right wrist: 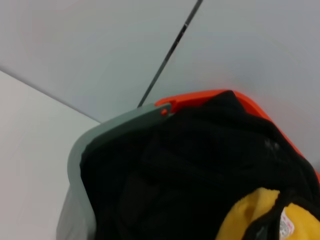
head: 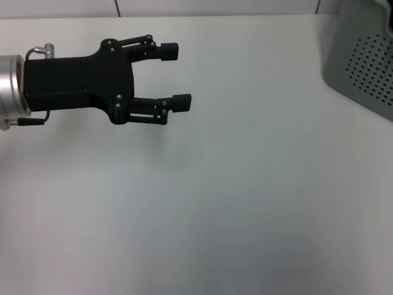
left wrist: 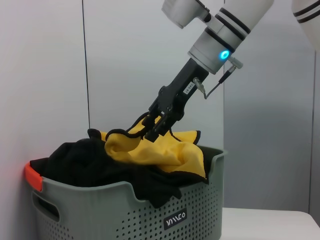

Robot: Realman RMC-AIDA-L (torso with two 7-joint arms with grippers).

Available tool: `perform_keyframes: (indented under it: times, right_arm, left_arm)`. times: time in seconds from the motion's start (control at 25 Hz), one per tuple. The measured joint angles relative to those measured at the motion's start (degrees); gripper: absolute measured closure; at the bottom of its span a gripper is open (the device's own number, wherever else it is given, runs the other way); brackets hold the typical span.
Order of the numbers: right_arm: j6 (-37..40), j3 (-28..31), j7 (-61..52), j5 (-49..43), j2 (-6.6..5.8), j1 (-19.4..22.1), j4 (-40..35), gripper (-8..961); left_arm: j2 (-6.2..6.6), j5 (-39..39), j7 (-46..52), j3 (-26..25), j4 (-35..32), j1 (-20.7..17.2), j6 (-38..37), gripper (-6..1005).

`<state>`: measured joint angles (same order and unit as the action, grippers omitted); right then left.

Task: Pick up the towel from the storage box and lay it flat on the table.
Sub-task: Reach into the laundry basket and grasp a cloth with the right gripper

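The light grey storage box (head: pixel 362 61) stands at the table's far right edge. In the left wrist view the box (left wrist: pixel 125 215) holds the yellow-orange towel (left wrist: pixel 150 152) on top of dark cloth. My right gripper (left wrist: pixel 156 131) reaches down into the box and is closing on a raised fold of the towel. The right wrist view shows the box rim (right wrist: pixel 85 150) and a corner of the towel (right wrist: pixel 250 215). My left gripper (head: pixel 177 77) is open and empty, held over the white table (head: pixel 215 203) at the far left.
A black cloth (left wrist: pixel 85 162) fills the box under the towel and hangs over its rim; it also shows in the right wrist view (right wrist: pixel 200 165). The box has an orange handle (left wrist: pixel 32 176). A grey wall stands behind the table.
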<state>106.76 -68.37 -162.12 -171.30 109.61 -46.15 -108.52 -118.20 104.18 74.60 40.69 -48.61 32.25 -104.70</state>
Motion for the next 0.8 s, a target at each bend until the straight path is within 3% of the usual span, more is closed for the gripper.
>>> perform_keyframes:
  times: [0.32, 0.8]
  right_arm:
    - [-1.4, -0.3, 0.1, 0.0, -0.25, 0.7, 0.4, 420]
    - [-4.1, -0.4, 1.1, 0.1, -0.18, 0.7, 4.3, 618]
  left_arm:
    - [0.00, 0.1, 0.0, 0.0, 0.0, 0.0, 0.1, 126]
    - [-0.08, 0.0, 0.0, 0.0, 0.8, -0.2, 0.1, 126]
